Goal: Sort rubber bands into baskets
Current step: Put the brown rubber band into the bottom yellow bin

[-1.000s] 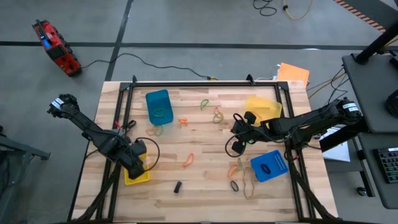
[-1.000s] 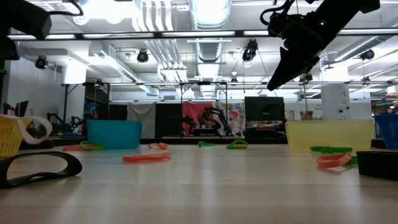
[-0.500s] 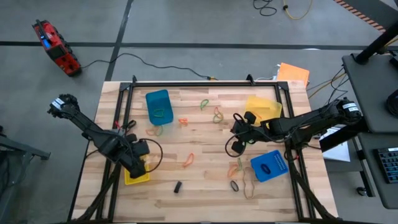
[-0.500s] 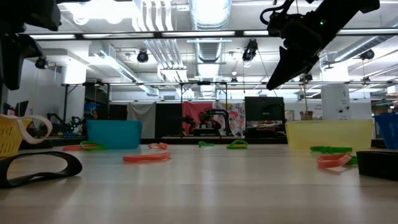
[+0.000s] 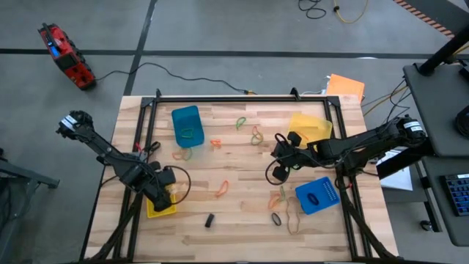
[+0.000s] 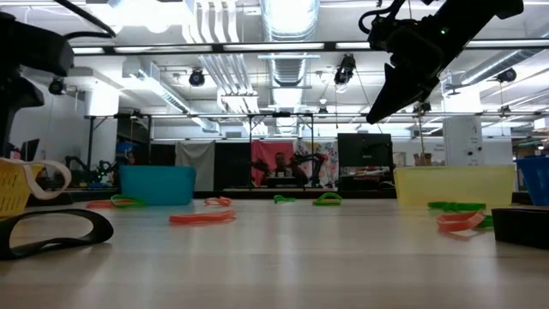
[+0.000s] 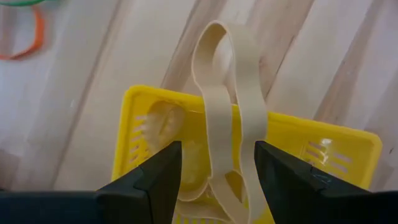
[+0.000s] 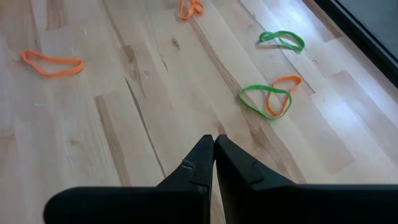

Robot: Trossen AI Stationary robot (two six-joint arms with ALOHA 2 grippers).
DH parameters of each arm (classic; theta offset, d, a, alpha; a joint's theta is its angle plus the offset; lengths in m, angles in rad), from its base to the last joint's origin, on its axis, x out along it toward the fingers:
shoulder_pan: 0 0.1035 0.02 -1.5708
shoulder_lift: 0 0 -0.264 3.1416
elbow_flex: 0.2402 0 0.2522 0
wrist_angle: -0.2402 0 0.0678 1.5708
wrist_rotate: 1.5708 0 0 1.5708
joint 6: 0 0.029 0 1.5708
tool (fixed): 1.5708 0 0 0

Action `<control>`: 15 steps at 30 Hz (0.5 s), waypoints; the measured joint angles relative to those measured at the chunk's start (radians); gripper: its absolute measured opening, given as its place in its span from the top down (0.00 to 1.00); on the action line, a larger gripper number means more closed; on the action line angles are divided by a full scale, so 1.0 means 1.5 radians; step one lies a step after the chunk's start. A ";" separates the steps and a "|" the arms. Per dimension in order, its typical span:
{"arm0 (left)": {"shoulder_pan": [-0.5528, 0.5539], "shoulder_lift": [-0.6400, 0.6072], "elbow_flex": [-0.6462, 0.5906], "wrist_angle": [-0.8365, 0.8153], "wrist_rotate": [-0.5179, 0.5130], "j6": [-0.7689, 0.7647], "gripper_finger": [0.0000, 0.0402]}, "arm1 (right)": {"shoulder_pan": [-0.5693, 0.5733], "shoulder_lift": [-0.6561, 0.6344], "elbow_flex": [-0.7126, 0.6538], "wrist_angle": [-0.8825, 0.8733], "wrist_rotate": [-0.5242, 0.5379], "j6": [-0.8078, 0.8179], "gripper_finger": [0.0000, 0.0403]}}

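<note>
Your left gripper (image 7: pixel 211 180) sits directly over the yellow basket (image 7: pixel 155 118) near the table's front-left corner, its fingers partly open — nothing is pinched between them. A tan rubber band (image 7: pixel 227 118) hangs across that basket's far rim, one end lying inside the bin and the other looped out onto the wooden table (image 7: pixel 74 124). In the high view you can see the left gripper (image 5: pixel 163 187) right above the same basket (image 5: pixel 160 208).

Your right gripper (image 8: pixel 214 146) hovers above bare wood around the middle of the table, fingers pressed together and holding nothing. Beyond its tips lie a green band crossed with an orange band (image 8: pixel 268 101), another green band (image 8: pixel 282 39) and a flat orange band (image 8: pixel 52 63).

From above, the blue basket (image 5: pixel 186 126) stands at the rear left, a second yellow basket (image 5: pixel 310 128) at the rear right, and a second blue basket (image 5: pixel 316 195) at the front right — loose bands are scattered between them, with a small black band (image 5: pixel 209 220) near the front edge
</note>
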 joint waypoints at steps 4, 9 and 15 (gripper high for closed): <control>-0.007 0.000 -0.008 0.020 0.000 0.003 0.54 | 0.000 0.000 0.000 0.000 -0.001 0.001 0.98; -0.021 0.000 -0.030 0.052 0.001 0.002 0.56 | 0.000 0.000 0.000 0.000 -0.003 0.005 0.98; -0.023 0.000 -0.047 0.064 0.005 -0.012 0.60 | 0.000 0.000 0.000 0.000 -0.005 0.007 0.98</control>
